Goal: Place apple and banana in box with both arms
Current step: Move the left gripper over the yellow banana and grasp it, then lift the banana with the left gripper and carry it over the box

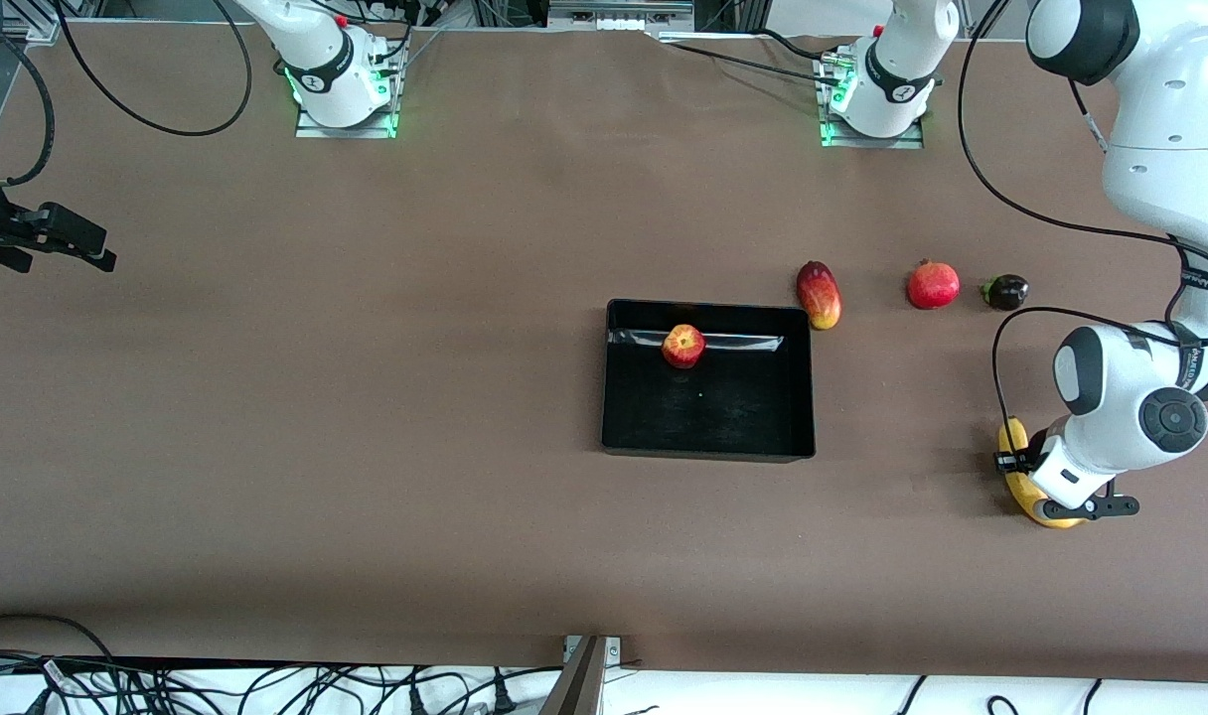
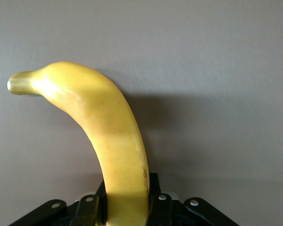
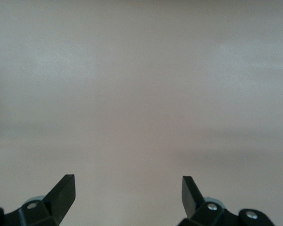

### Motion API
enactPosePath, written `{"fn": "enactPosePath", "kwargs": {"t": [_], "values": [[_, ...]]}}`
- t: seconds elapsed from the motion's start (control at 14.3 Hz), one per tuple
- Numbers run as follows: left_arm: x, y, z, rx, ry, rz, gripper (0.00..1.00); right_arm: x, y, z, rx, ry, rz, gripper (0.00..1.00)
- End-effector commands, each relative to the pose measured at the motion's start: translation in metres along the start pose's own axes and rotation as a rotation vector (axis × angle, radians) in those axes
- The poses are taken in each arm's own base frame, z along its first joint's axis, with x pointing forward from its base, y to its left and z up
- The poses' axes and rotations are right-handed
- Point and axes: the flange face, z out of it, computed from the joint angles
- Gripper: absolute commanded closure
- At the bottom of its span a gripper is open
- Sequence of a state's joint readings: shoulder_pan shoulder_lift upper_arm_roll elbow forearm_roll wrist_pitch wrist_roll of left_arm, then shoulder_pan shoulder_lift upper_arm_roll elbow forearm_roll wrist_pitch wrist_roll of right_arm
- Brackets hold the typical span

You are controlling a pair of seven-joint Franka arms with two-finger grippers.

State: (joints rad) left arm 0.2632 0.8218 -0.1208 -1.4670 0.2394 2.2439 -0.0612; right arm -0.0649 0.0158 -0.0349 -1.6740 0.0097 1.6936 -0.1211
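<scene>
Banana is the step in hand: my left jaws are pinched on it, one finger on each side of its body, down on the desk at the left arm's end and nearer the front camera than the box. It looks to be lying on the brown surface, not yet lifted, with its stem end reaching out ahead of my wrist. The apple already sits inside the box, close against the wall toward the robot bases, so I judge half the job done.

Next, as I judge it, I must lift straight up, carry the banana over the open part of the box on the side nearer the front camera, and let go low enough that it does not bounce out or knock the apple.

My right jaws hang spread and empty over bare desk at the right arm's end; that arm waits.

Three other fruits lie in a row beside the box toward my left arm: an elongated red-yellow fruit just beside its corner, a round red fruit, and a small dark fruit. Cables trail along the desk's edges.
</scene>
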Motion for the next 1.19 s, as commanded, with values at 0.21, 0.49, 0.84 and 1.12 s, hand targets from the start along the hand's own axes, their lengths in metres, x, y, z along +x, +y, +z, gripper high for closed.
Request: {"fn": "enactPosePath", "kwargs": {"t": [0.21,0.49,0.84,1.12], "values": [[-0.035,0.125,-0.163,0.013,-0.105,-0.093,1.0,-0.003,0.003,-0.009,0.014,0.007,0.012,0.0],[-0.076,0.25,-0.215,-0.141,-0.178,-0.218,1.0,0.001,0.004,-0.009,0.011,0.024,0.013,0.0],[-0.128,0.388,-0.18,-0.104,-0.232,-0.231,1.0,-0.001,0.005,-0.009,0.011,0.018,0.015,0.0],[-0.134,0.417,-0.135,-0.108,-0.254,-0.271,1.0,-0.001,0.004,-0.008,0.013,0.013,0.015,0.0]]}}
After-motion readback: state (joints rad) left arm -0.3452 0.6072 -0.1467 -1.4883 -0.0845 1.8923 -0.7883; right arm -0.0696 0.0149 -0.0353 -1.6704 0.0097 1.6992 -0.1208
